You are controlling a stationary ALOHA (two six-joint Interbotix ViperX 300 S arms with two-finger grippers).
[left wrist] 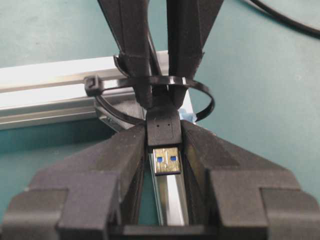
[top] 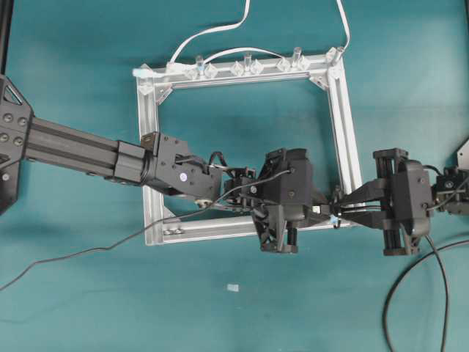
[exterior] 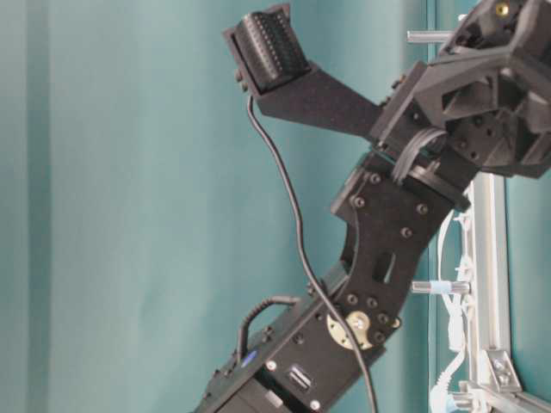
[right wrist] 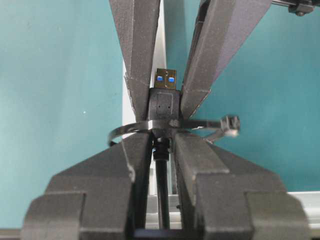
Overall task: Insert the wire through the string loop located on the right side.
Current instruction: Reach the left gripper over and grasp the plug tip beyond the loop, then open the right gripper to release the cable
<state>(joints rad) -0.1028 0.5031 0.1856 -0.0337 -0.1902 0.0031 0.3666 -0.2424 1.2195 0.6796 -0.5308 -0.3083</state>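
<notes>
Hidden and cut-off parts around the plug and loop

From overhead you cannot make out the string loop [top: 335, 218]; it is too small there, but the plug's metal end shows between the left gripper's fingers. In your left wrist view the wire [left wrist: 163, 126] shows only its plug, the cable behind it masked by the right gripper [left wrist: 159, 92] fingers, and the loop's far arc passes behind them. The table-level view cuts the aluminium frame [exterior: 487, 258] at the right edge and shows neither gripper's tips.
</notes>
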